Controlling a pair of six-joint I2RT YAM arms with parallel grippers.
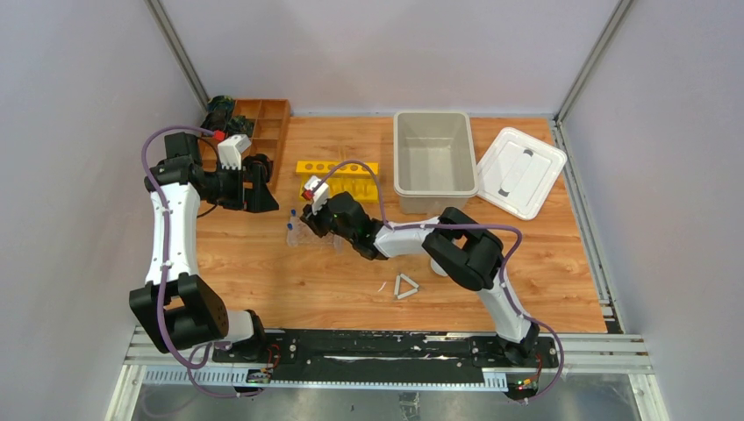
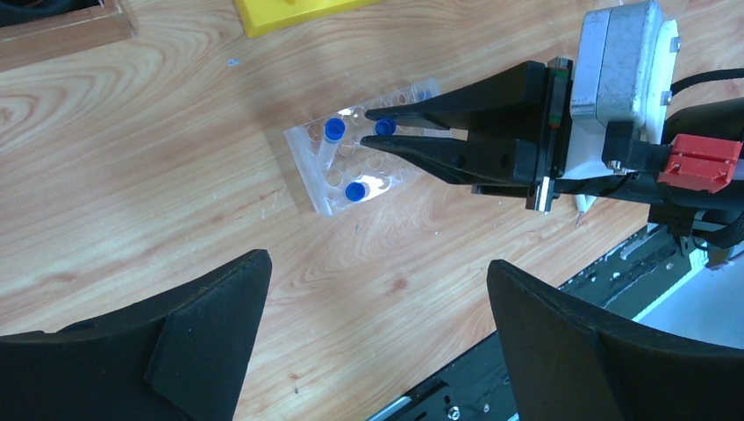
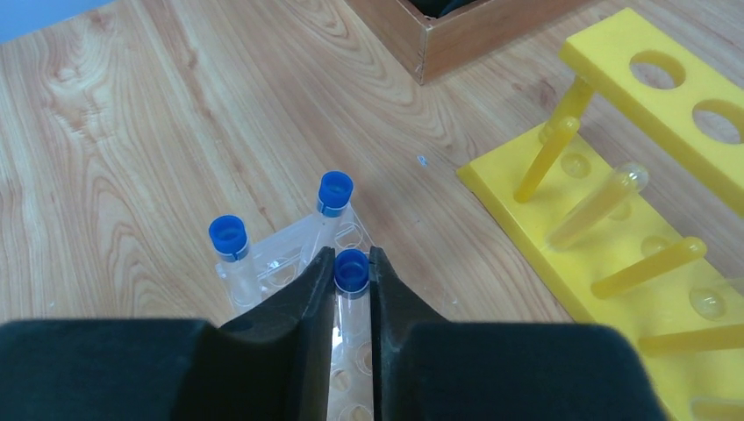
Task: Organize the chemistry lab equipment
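Note:
A clear plastic tube rack (image 1: 296,233) lies on the wooden table left of centre. Three clear tubes with blue caps stand in it. My right gripper (image 3: 352,256) is opening around one blue-capped tube (image 3: 352,272) that stands in the rack (image 3: 279,256); the other two tubes (image 3: 229,239) (image 3: 334,192) stand just beyond. The left wrist view shows the same gripper at the rack (image 2: 326,195). My left gripper (image 2: 377,263) is open and empty, above bare table near the wooden tray. A small white triangle (image 1: 406,286) lies nearer the front. The beaker and funnel are out of view.
A yellow tube rack (image 1: 342,179) stands behind the clear rack, also in the right wrist view (image 3: 632,263). A wooden compartment tray (image 1: 263,123) is at the back left. A grey bin (image 1: 432,162) and its white lid (image 1: 519,171) are at the back right.

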